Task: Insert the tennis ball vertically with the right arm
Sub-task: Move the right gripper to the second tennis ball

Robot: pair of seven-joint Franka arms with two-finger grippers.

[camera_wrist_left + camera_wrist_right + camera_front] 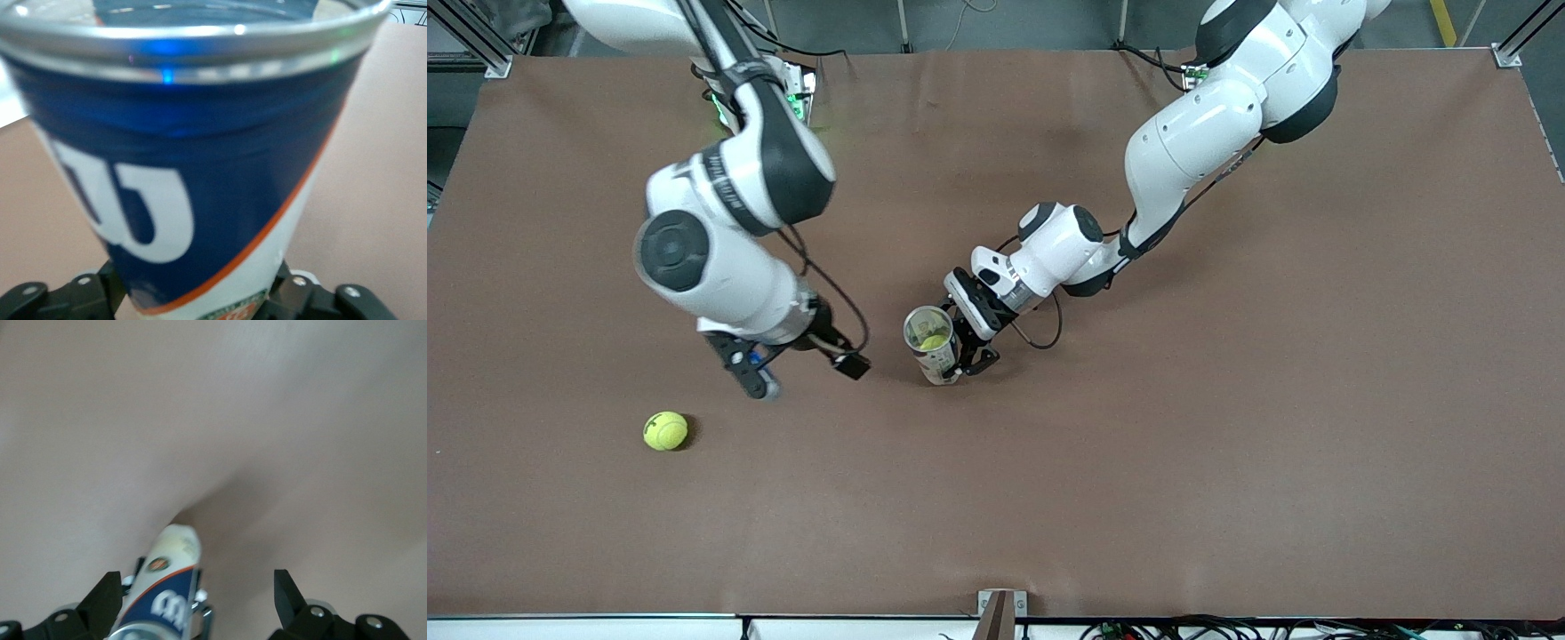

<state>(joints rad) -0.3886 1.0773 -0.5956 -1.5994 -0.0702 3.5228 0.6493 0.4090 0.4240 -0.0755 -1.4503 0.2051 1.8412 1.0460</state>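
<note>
A clear tennis-ball can (935, 356) with a blue, white and orange label stands upright mid-table. A yellow tennis ball (932, 342) lies inside it. My left gripper (953, 364) is shut on the can near its base. In the left wrist view the can (200, 167) fills the frame between that gripper's (198, 297) fingers. A second tennis ball (665, 430) lies loose on the table toward the right arm's end. My right gripper (754, 372) hangs open and empty above the table between the loose ball and the can. The right wrist view has the can (163, 587) beside one finger of the right gripper (193, 581).
The brown table (1138, 462) stretches wide on all sides of the can. A metal bracket (1000, 604) sits at the table's front edge. The left arm's forearm (1067, 249) slants down to the can from its base.
</note>
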